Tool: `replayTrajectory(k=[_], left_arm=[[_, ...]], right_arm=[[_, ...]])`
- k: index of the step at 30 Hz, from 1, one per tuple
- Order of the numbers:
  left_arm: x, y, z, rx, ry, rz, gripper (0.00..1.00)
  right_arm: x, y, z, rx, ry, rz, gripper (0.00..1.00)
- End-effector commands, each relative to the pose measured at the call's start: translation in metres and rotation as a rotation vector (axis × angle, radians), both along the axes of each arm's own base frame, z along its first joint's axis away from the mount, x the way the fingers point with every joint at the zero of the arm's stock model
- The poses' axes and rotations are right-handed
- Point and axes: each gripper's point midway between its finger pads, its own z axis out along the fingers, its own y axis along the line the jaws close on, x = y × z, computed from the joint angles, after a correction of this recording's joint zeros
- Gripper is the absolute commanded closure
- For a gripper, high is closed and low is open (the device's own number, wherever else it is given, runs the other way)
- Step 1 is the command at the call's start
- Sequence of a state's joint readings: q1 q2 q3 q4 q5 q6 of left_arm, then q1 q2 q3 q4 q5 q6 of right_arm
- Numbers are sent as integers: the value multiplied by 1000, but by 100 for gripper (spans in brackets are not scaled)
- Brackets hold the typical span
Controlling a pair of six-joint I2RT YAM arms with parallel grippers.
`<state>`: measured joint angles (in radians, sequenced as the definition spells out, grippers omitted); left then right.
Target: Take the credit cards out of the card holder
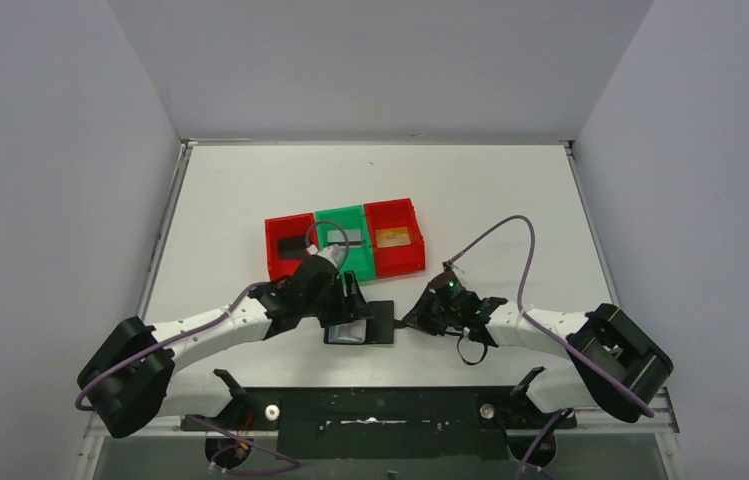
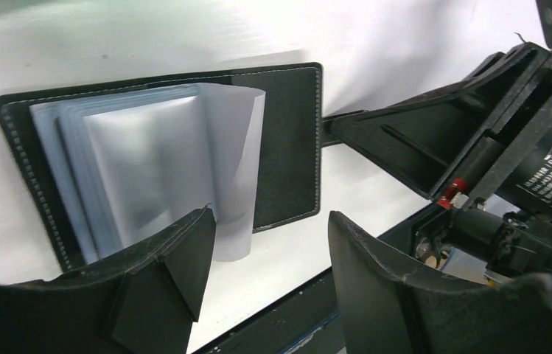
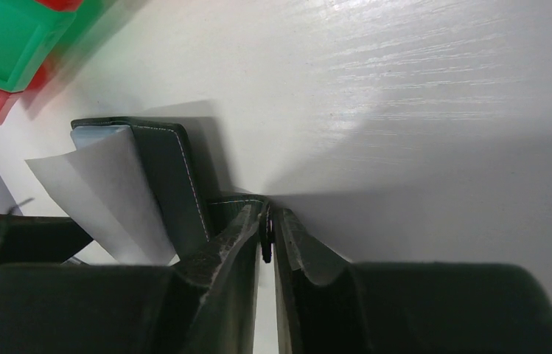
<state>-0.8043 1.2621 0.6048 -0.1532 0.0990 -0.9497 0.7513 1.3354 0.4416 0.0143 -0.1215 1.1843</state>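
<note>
Card holder (image 1: 380,322) lies open on tabletop (image 1: 510,200), long axis 9–3. Right end effector (image 3: 267,215) pinches the strap at its 3 o'clock edge. Left end effector (image 2: 271,218), jaws apart, hovers over its 9 o'clock half.

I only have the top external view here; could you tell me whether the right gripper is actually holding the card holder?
Observer: Yes. In the right wrist view, the right gripper is shut on the thin black strap of the card holder.
Operator: Thank you. Is the left gripper closed on anything?
Observer: No. In the left wrist view, the left gripper is open just over the holder, its jaws apart with nothing between them.
Operator: And how do the sleeves look?
Observer: The frosted plastic sleeves are fanned out, and one curls up away from the stack. I cannot tell whether any of them holds a card.
</note>
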Motion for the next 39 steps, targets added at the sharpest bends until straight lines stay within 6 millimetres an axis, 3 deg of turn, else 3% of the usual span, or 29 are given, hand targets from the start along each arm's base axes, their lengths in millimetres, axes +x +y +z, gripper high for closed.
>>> replayTrajectory(k=[1, 6, 13, 17, 23, 30, 34, 39], left_arm=[[4, -28, 20, -116, -35, -70, 43], [5, -41, 23, -164, -33, -100, 43], [1, -59, 9, -170, 1, -149, 42], [1, -73, 17, -194, -16, -176, 42], [-6, -82, 14, -225, 1, -209, 42], [-10, -67, -19, -119, 58, -156, 47], [-17, -60, -31, -95, 86, -151, 52], [-11, -62, -2, -130, 5, -139, 50]], right_arm=[[7, 0, 6, -4, -45, 5, 82], [12, -2, 18, -4, -76, -12, 71], [20, -8, 44, 11, -150, -54, 62], [24, -13, 58, 21, -187, -88, 60], [29, -7, 73, 57, -214, -82, 73], [33, 7, 81, 101, -229, -48, 81], [35, 9, 76, 88, -213, -38, 82], [34, 20, 74, 114, -203, 6, 82]])
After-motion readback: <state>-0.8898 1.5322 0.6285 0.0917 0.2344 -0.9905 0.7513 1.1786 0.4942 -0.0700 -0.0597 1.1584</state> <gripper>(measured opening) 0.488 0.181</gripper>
